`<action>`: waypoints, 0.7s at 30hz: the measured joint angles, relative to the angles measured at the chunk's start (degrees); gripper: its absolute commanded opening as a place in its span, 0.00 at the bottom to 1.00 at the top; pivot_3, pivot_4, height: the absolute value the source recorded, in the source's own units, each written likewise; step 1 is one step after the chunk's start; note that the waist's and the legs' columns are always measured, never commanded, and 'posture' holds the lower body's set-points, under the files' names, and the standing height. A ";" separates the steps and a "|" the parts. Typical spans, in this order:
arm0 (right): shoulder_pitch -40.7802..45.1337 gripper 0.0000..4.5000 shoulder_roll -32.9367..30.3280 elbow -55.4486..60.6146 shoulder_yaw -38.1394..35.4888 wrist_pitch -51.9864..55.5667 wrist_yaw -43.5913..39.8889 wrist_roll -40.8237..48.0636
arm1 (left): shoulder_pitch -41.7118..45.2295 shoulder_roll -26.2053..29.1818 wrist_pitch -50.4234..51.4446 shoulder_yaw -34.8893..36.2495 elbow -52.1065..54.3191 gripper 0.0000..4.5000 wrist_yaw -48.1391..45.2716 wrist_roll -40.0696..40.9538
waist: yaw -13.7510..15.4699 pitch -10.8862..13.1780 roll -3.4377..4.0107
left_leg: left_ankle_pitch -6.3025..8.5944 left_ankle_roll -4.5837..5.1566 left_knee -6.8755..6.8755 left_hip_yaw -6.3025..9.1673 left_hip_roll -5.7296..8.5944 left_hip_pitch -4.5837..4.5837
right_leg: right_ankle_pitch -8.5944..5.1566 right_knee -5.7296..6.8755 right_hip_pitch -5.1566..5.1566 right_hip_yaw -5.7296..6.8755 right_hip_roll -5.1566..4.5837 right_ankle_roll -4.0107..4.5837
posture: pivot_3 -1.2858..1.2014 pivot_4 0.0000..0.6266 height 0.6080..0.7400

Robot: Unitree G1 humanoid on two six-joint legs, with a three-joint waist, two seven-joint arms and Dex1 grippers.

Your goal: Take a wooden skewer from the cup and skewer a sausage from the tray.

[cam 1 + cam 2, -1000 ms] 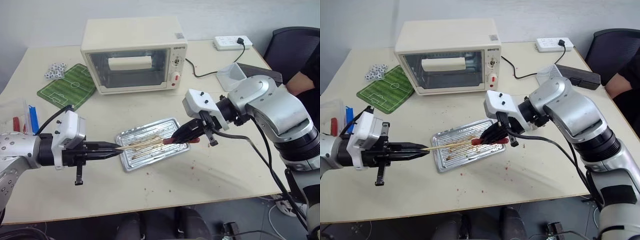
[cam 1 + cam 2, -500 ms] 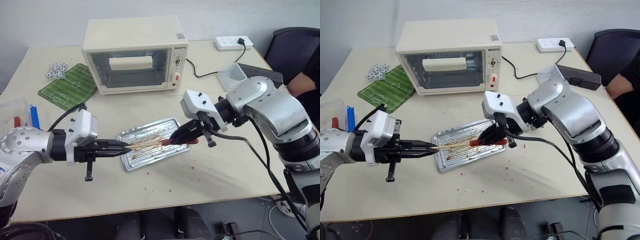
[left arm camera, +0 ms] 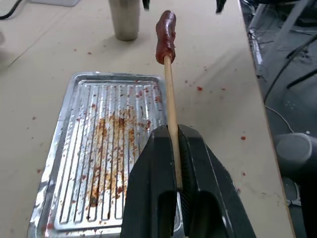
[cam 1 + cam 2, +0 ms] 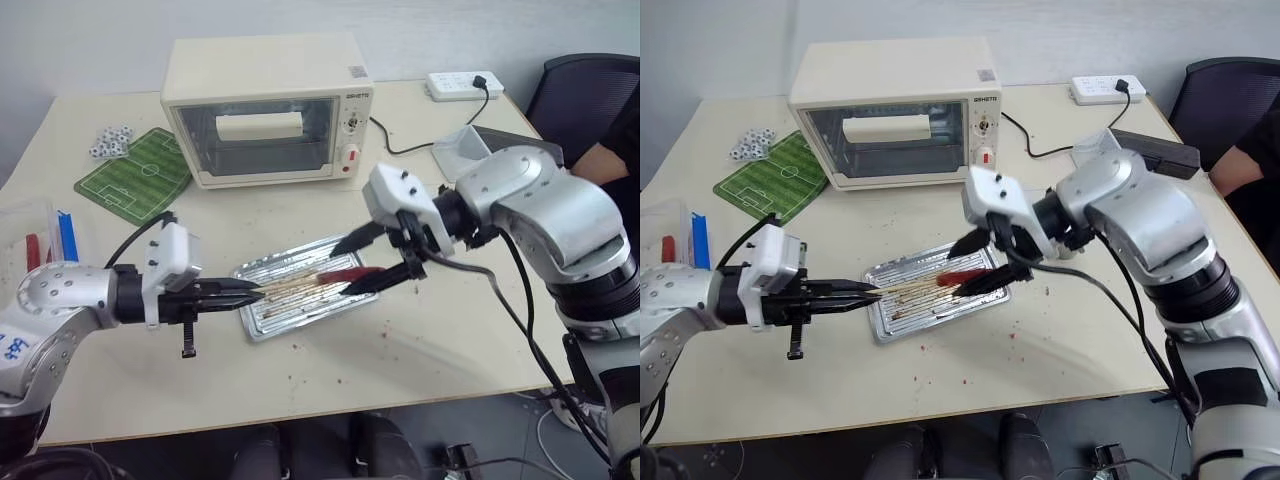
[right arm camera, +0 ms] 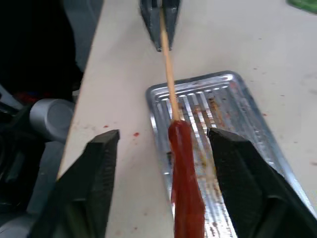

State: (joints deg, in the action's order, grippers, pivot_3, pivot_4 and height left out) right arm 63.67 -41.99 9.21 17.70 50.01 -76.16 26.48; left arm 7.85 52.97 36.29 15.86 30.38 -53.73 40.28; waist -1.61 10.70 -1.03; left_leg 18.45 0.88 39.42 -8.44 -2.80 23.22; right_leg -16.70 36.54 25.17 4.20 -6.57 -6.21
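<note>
The left gripper point(image 4: 248, 293) is clamped on the wooden skewer point(image 3: 171, 114), whose far end carries the sausage point(image 3: 165, 36) – impaled, above the tray point(image 4: 262, 270) on the table point(image 4: 420, 330). The right gripper point(image 4: 370, 262) is released, its fingers point(image 5: 101, 171) spread either side of the sausage without touching it – the cup point(image 3: 124, 19) stands beyond the tray.

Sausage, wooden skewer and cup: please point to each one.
sausage point(image 3: 165, 29), left wrist view, middle of its red body.
wooden skewer point(image 3: 170, 104), left wrist view, bare shaft below the sausage.
cup point(image 3: 124, 19), left wrist view, its steel side wall.
</note>
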 measured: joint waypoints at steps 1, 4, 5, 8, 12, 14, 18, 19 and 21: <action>1.17 0.63 0.22 -0.99 -1.12 0.11 0.89 0.01 | -1.37 -0.64 0.01 1.19 1.01 0.00 1.20 0.00 | 0.00 0.00 0.00 | 0.00 0.00 0.00 0.00 -0.02 0.00 | 0.00 -0.01 0.00 0.00 0.00 0.00 | 0.52 0.24 1.00; 3.03 0.63 0.99 -3.24 -3.98 1.52 3.23 0.40 | -5.37 -2.38 0.34 4.69 3.87 0.00 4.85 0.02 | -0.01 0.00 -0.01 | 0.00 0.00 0.00 0.00 -0.05 -0.01 | 0.00 0.00 -0.01 -0.01 -0.02 0.00 | 0.52 0.24 1.00; 3.07 0.63 1.26 -3.68 -4.74 2.06 3.83 0.80 | -6.58 -3.08 0.56 5.91 4.94 0.00 6.12 0.04 | -0.01 0.00 -0.01 | 0.00 0.00 0.00 0.00 -0.06 0.00 | 0.00 0.00 -0.01 -0.02 -0.03 0.00 | 0.52 0.24 1.00; 3.16 0.75 2.64 -4.79 -7.48 6.93 6.65 3.69 | -11.26 -8.97 2.76 12.60 9.75 0.00 14.83 -0.01 | 0.00 0.00 -0.01 | 0.01 0.03 -0.01 0.02 -0.07 0.01 | 0.00 0.04 0.01 -0.06 -0.11 0.00 | 0.52 0.24 1.00; 2.23 0.97 2.70 -3.68 -12.97 12.57 10.26 7.83 | -16.89 -18.95 7.29 26.15 13.93 0.00 31.93 -2.42 | 0.01 -0.02 -0.04 | 0.01 0.03 -0.02 0.05 -0.12 0.00 | 0.00 0.03 0.00 -0.04 -0.07 0.00 | 0.52 0.24 1.00; 1.24 0.97 2.76 -2.09 -14.42 14.27 11.38 9.94 | -17.39 -20.65 8.44 31.57 13.88 0.00 37.19 -3.40 | 0.01 -0.03 -0.05 | 0.00 0.04 0.02 0.05 -0.11 -0.02 | 0.00 0.09 -0.02 -0.04 -0.09 0.01 | 0.52 0.24 1.00; 0.90 0.97 4.00 -0.62 -15.78 15.33 13.63 12.52 | -17.73 -20.71 8.37 37.63 10.32 0.00 41.94 -6.10 | 0.06 -0.05 -0.08 | 0.00 0.06 0.13 0.06 -0.05 -0.04 | 0.00 0.22 -0.05 -0.05 -0.14 0.01 | 0.52 0.24 1.00; 0.90 0.97 4.04 -0.46 -15.82 15.32 14.07 12.97 | -17.85 -20.39 8.02 38.48 7.63 0.00 42.37 -7.16 | 0.03 -0.06 -0.10 | 0.00 0.06 0.13 0.06 -0.06 -0.04 | -0.01 0.23 -0.04 -0.05 -0.12 0.02 | 0.52 0.24 1.00; 0.86 0.97 4.12 -0.46 -15.82 15.31 14.75 13.31 | -17.91 -19.84 7.33 39.56 3.04 0.00 42.47 -8.57 | 0.00 -0.06 -0.10 | 0.01 0.05 0.13 0.06 -0.07 -0.04 | -0.02 0.23 -0.03 -0.04 -0.11 0.05 | 0.52 0.24 1.00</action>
State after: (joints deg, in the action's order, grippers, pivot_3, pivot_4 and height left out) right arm 64.54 -37.87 8.75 1.88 65.32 -61.40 39.79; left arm -10.05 33.14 43.62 55.42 33.42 -11.26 31.72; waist -1.61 10.64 -1.13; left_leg 18.46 0.93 39.55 -8.39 -2.87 23.18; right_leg -16.72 36.77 25.14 4.16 -6.68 -6.16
